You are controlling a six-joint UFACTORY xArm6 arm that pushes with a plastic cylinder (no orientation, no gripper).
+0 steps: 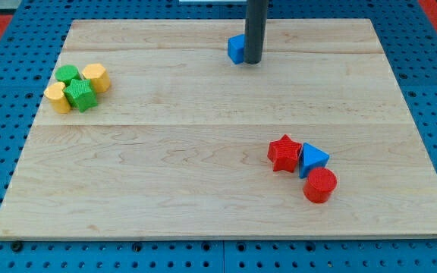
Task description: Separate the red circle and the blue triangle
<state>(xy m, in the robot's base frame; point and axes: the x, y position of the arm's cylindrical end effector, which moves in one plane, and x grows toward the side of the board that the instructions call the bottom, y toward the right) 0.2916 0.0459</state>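
Observation:
The red circle (320, 185) lies at the view's lower right, touching the blue triangle (312, 159) just above and left of it. A red star (284, 153) touches the triangle's left side. My tip (253, 61) is near the view's top centre, far from these blocks. It stands against the right side of a blue block (237, 48), whose shape is partly hidden by the rod.
A cluster sits at the view's left: a green round block (68, 74), a yellow hexagon (95, 77), a yellow block (58, 97) and a green block (82, 95). The wooden board (203, 189) ends at blue pegboard on all sides.

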